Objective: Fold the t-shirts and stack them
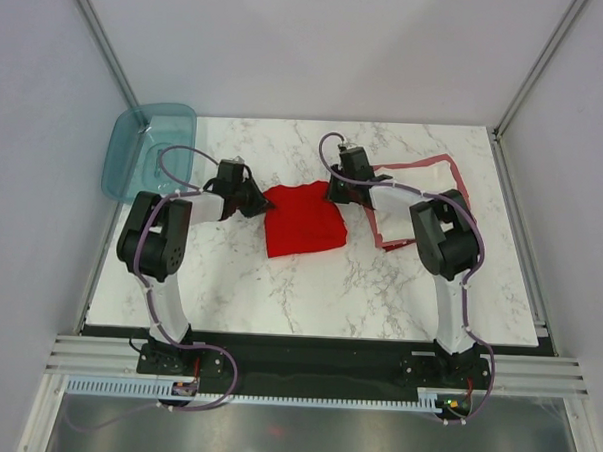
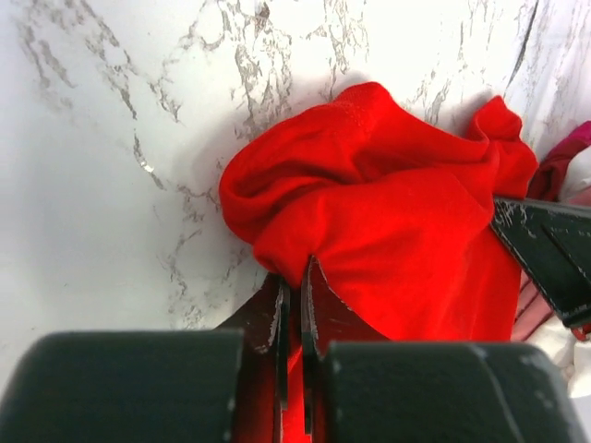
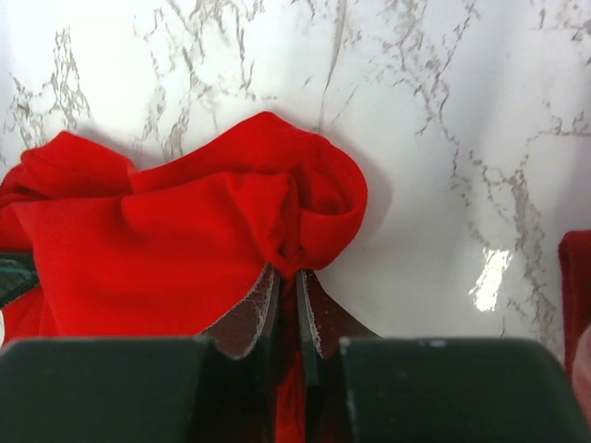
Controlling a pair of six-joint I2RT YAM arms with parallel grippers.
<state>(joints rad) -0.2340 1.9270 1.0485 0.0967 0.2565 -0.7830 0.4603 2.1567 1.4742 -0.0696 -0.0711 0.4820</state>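
T-shirt (image 1: 304, 221), bright red, rumpled — left end effector (image 2: 295, 270), right end effector (image 3: 285, 270) clamped on it.

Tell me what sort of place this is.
Probably a robotics lab test cell, not a home: plain white panels on metal framing enclose a marble-patterned table, a left arm and right arm are bolted at its near edge, working on a red t-shirt.

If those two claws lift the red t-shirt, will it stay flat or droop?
Probably droop: the red t-shirt bunches into soft folds where the left gripper and right gripper pinch it. Thin cloth, so likely light and easy to hold.
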